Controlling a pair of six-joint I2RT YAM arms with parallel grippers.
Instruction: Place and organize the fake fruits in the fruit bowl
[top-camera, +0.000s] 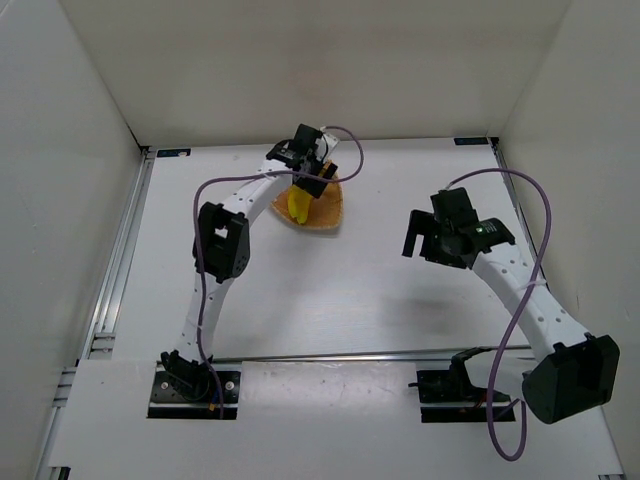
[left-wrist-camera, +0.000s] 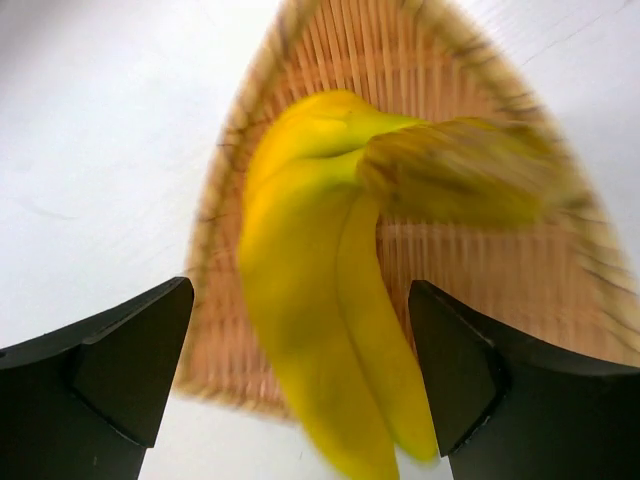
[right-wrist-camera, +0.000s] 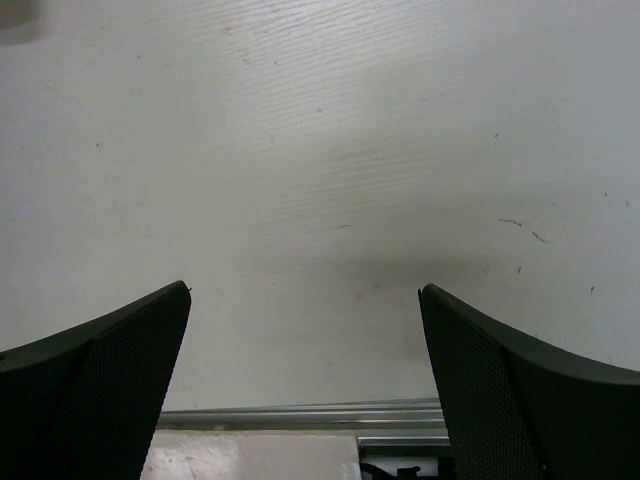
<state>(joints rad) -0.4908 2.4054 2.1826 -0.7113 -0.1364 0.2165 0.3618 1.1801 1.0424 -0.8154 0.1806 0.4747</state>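
The yellow banana (left-wrist-camera: 300, 240) looks like a small bunch of joined curved fingers and is blurred. It lies on the tan woven fruit bowl (left-wrist-camera: 400, 60), with its near end hanging over the bowl's near rim. My left gripper (left-wrist-camera: 300, 283) is open and straddles the banana's near end with a gap on each side. In the top view the left gripper (top-camera: 308, 182) is over the bowl (top-camera: 328, 212) at the back centre, with the banana (top-camera: 298, 206) at the bowl's left side. My right gripper (top-camera: 425, 240) is open and empty above bare table, as the right wrist view (right-wrist-camera: 305, 290) also shows.
White walls close in the table at the back and both sides. An aluminium rail (top-camera: 350, 357) crosses the table near the arm bases and shows in the right wrist view (right-wrist-camera: 300, 412). Another rail (top-camera: 120, 260) runs along the left edge.
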